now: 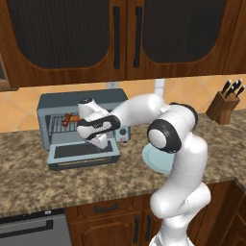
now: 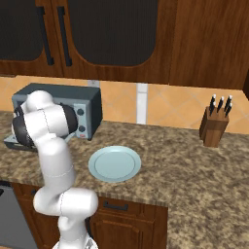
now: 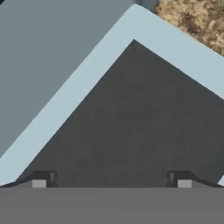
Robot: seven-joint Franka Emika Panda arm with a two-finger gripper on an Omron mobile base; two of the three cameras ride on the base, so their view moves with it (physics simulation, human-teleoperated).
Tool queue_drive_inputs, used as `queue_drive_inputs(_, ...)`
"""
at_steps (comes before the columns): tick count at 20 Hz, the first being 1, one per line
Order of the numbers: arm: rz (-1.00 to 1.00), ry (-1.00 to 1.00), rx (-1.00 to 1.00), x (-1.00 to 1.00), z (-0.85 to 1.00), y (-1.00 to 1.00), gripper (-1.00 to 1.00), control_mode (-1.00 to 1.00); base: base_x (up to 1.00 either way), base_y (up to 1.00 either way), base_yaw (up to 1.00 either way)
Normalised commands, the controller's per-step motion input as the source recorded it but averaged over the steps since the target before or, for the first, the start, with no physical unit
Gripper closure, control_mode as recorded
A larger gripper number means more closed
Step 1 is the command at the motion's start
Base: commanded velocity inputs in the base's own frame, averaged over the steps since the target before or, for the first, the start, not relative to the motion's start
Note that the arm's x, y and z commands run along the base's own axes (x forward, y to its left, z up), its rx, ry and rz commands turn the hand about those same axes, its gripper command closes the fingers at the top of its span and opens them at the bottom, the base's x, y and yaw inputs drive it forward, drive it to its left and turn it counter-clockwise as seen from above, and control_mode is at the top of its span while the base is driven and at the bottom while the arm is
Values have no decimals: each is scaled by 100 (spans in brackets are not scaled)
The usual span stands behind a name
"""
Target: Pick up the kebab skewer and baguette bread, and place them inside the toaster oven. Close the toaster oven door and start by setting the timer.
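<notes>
The toaster oven [image 1: 53, 103] stands at the back left of the counter, and the toaster oven door [image 1: 72, 154] lies folded down flat in front of it. On the wire rack inside lie red-brown chunks of the kebab skewer [image 1: 68, 120]. An orange-brown bit lies beside them; I cannot tell whether it is the baguette bread, since my hand hides the rest of the rack. My gripper [image 1: 99, 142] hangs just above the right part of the door, pointing down. In the hand view the gripper [image 3: 111, 181] is open, its fingertips [image 3: 43, 180] wide apart over the door's dark glass [image 3: 131, 122], with nothing between them.
A pale blue plate [image 2: 115, 163] lies bare on the counter right of the oven. The oven's two knobs [image 2: 81, 121] sit on its right panel. A knife block [image 2: 214, 126] stands at the far right against the wall. Dark wood cabinets hang above.
</notes>
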Motion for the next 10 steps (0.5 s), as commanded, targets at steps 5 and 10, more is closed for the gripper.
queue_drive_inputs(5,-1,0,0,-96,13,0,-100,-100,0,0,0)
queue_drive_inputs(10,24,0,2,-100,25,0,-100,-100,0,0,0)
